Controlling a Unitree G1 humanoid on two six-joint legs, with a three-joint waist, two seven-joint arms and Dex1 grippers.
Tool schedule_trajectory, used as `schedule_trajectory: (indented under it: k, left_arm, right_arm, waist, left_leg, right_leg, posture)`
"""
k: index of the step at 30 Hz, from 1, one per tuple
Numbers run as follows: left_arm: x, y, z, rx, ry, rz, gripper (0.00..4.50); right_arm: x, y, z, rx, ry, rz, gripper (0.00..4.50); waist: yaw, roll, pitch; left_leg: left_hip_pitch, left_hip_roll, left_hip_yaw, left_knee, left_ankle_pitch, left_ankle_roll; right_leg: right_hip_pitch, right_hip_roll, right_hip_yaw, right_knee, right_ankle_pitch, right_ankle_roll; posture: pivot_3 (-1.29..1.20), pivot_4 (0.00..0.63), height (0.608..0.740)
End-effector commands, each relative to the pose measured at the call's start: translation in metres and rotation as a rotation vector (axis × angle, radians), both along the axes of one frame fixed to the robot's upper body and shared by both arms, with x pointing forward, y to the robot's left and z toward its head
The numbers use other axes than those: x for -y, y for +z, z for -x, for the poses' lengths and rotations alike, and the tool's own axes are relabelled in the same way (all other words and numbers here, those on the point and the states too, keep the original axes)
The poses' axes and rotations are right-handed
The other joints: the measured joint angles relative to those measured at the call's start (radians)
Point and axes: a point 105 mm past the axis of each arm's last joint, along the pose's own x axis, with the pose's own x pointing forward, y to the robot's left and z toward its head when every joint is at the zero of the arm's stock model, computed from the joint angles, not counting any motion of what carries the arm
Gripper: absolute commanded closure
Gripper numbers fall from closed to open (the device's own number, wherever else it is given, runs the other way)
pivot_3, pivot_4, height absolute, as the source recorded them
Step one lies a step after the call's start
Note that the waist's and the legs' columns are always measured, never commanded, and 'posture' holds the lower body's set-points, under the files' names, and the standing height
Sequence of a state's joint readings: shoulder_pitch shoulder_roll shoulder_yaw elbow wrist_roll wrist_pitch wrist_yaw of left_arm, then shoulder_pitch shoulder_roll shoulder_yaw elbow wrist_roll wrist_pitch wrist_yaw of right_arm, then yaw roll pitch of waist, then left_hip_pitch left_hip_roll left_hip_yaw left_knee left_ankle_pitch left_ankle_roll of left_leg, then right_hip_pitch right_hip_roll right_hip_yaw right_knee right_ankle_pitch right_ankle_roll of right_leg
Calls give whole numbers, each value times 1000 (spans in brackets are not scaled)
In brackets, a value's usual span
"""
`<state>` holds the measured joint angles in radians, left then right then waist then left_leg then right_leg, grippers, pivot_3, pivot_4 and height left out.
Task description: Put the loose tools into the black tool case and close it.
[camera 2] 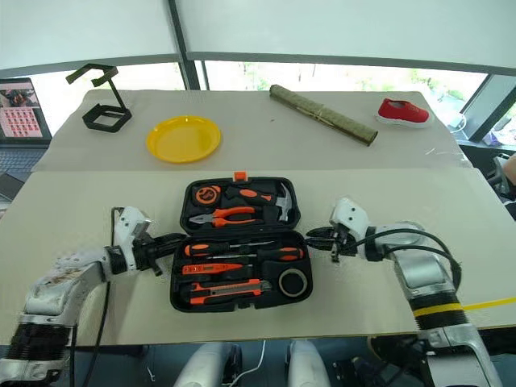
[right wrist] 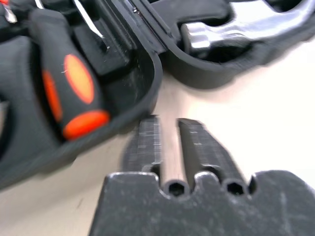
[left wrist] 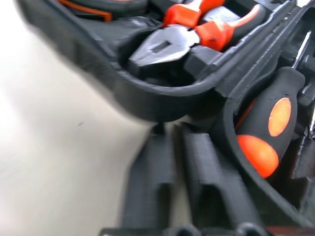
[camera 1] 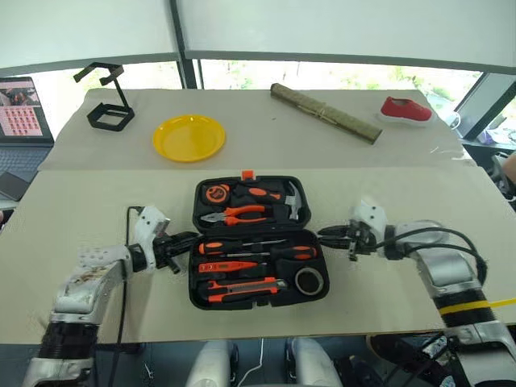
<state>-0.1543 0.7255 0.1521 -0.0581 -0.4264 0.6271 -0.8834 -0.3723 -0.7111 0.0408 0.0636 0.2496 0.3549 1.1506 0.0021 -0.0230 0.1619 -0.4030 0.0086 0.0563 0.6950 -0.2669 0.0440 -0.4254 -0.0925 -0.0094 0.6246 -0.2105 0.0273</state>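
left gripper [camera 1: 184, 240] sits just left of the black tool case [camera 1: 256, 242], fingers a narrow gap apart, holding nothing; case lies open with screwdrivers [camera 1: 258, 248], utility knife [camera 1: 242, 286] and tape roll [camera 1: 309, 280] inside; right gripper [camera 1: 326, 235] just right, likewise narrowly parted, empty

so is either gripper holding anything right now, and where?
Nothing held. The left gripper and right gripper sit slightly open, empty, beside the open black tool case.
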Motion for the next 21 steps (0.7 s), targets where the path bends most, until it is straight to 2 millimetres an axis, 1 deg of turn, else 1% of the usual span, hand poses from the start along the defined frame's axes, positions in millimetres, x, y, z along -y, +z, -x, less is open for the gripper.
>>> schedule_trajectory:
  k: [1, 2, 3, 4, 5, 6, 7, 9, 11, 13, 18, 21]
  left_arm:
    - [-21, 25, 13, -107, 40, 10, 2080]
    - [-20, 35, 15, -153, 38, 19, 1753]
    - [-21, 41, 16, -199, 52, 8, 1389]
    - [-20, 46, 13, -210, 70, -12, 977]
    - [-19, 52, 8, -205, 87, -18, 667]
    - [-17, 57, 1, -204, 125, -13, 274]
    - [-15, 60, -7, -200, 159, -21, 67]
    - [-11, 63, -18, -220, 224, -1, 67]
    - [-1, 62, -22, -248, 226, 14, 67]
    - [7, 56, -26, -270, 236, -2, 67]
    - [11, 49, -39, -274, 298, 5, 67]
    - [14, 45, -40, -288, 300, 3, 67]
  right_arm:
    - [8, 40, -4, -30, -124, -6, 2025]
    - [5, 50, -5, -71, -145, -5, 1684]
    - [0, 60, -7, -113, -169, -50, 1240]
    - [-6, 69, -8, -152, -173, -93, 910]
    - [-11, 75, -10, -183, -187, -112, 627]
    - [-14, 76, -13, -215, -215, -107, 186]
    - [-17, 76, -16, -239, -239, -89, 23]
    - [-21, 73, -22, -286, -293, -61, 23]
    - [-29, 72, -30, -319, -339, -67, 23]
    - [-34, 61, -42, -351, -409, -11, 23]
    - [-38, 49, -60, -349, -502, 9, 23]
    - [-38, 43, -66, -360, -538, 16, 23]
  waist:
    - [-10, 0, 0]
    - [-16, 0, 0]
    - [-17, 0, 1]
    - [-17, 0, 1]
    - [-16, 0, 1]
    - [-15, 0, 1]
    - [-11, 0, 1]
    - [-4, -1, 1]
    - [-3, -1, 1]
    - [-5, -1, 1]
    - [-12, -1, 1]
    - [-10, -1, 1]
  left_leg:
    - [0, 1, 0, 0, 0, 0]
    - [0, 1, 0, 0, 0, -1]
    - [0, 2, 0, 0, 1, -2]
    - [0, 2, 0, 0, 1, -2]
    - [0, 2, 0, 1, 2, -3]
    - [1, 2, 0, 0, 2, -3]
    - [2, 2, 0, 0, 2, -3]
    - [3, 1, -2, 0, 2, -3]
    - [2, -1, -2, 0, 2, -3]
    - [-2, -2, -1, 0, 2, -2]
    - [-6, -4, -1, 0, 2, -3]
    - [-8, -5, -1, 0, 3, -3]
  right_leg:
    - [0, 1, 0, 0, 0, 0]
    - [-1, 0, 0, 1, 0, -1]
    - [-1, 0, 0, 2, 0, -1]
    - [-2, 0, 0, 3, 0, -1]
    - [-2, 1, 0, 3, 0, -1]
    - [-1, 1, -1, 3, 0, -1]
    - [0, 2, -1, 3, 0, -2]
    - [2, 2, -1, 3, 0, -2]
    - [1, 1, -1, 3, 0, -1]
    - [0, 1, 0, 5, 1, 0]
    - [-5, 0, 0, 5, 1, 1]
    - [-8, -1, 0, 5, 1, 1]
  posture:
    - [0, 150, 740]
    - [0, 150, 740]
    - [0, 150, 740]
    - [0, 150, 740]
    - [0, 150, 740]
    - [0, 150, 740]
    - [0, 150, 740]
    - [0, 150, 740]
    - [0, 150, 740]
    - [0, 150, 740]
    - [0, 150, 740]
    - [0, 150, 740]
